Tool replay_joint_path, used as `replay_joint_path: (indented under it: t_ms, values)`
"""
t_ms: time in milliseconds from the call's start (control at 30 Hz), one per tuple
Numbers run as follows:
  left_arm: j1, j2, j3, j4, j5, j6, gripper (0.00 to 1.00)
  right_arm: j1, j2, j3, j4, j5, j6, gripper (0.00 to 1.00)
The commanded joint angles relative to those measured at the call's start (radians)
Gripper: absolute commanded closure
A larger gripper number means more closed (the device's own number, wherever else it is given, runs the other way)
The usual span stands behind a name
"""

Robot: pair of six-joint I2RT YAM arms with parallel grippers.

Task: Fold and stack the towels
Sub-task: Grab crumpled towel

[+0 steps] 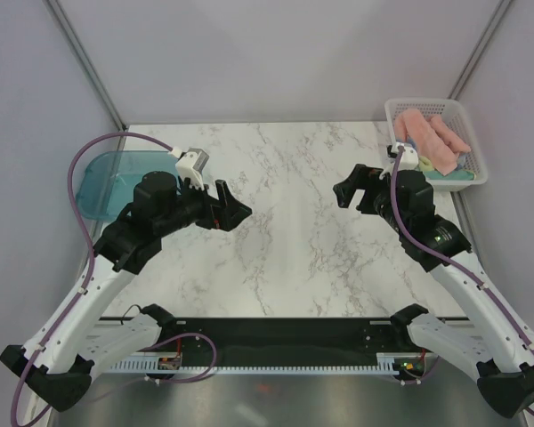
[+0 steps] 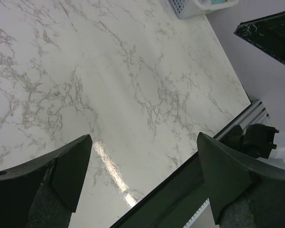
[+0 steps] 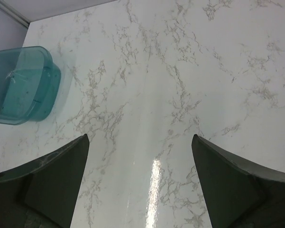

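Left gripper (image 1: 234, 206) and right gripper (image 1: 351, 189): jaws wide, holding nothing, above the marble table (image 1: 285, 169). Towels (image 1: 434, 140) lie bunched in the white basket (image 1: 391, 112) at far right. Teal tray (image 1: 93, 189) at far left.

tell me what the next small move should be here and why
Probably swing the right gripper toward the white basket and lower onto the salmon-pink towel on top. It lies piled with the others in that basket, the right arm is nearest it, and its jaws stand open and empty.
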Motion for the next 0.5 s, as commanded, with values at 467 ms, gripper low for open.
replay_joint_path:
  t_ms: [467]
  values:
    - [-0.001, -0.047, 0.07, 0.024, 0.066, 0.01, 0.0, -0.04, 0.35, 0.259, 0.076, 0.442, -0.217, 0.05]
